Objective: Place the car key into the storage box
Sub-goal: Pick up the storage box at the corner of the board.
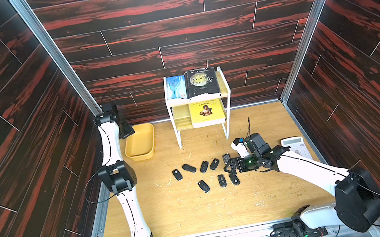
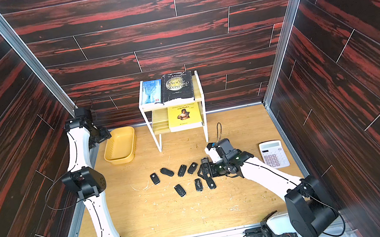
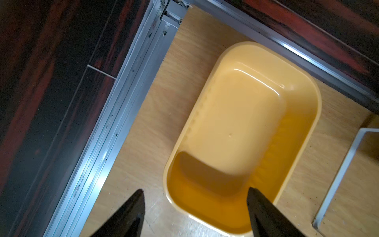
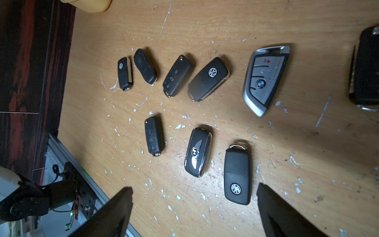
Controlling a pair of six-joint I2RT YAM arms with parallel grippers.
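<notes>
The car keys (image 1: 204, 166) lie on the table (image 1: 174, 214) in two loose rows around the centre, well apart from the storage box (image 1: 140, 156), which sits empty at the far left. The step in hand looks like the pick: the right gripper (image 1: 228, 167) hovers low at the rows' right end, fingers spread wide with nothing between them. To do it well, it should centre over one fob, probably the black VW key (image 4: 238, 176) ending the near row, close across its narrow sides, and stay clear of the winged-badge key (image 4: 198, 151) just beside it. The right arm reaches far and left from its near-right base, wrist bent low. The left arm stretches toward the back along the left side, the left gripper (image 3: 194, 189) tipped down over the box, fingers apart and empty.
</notes>
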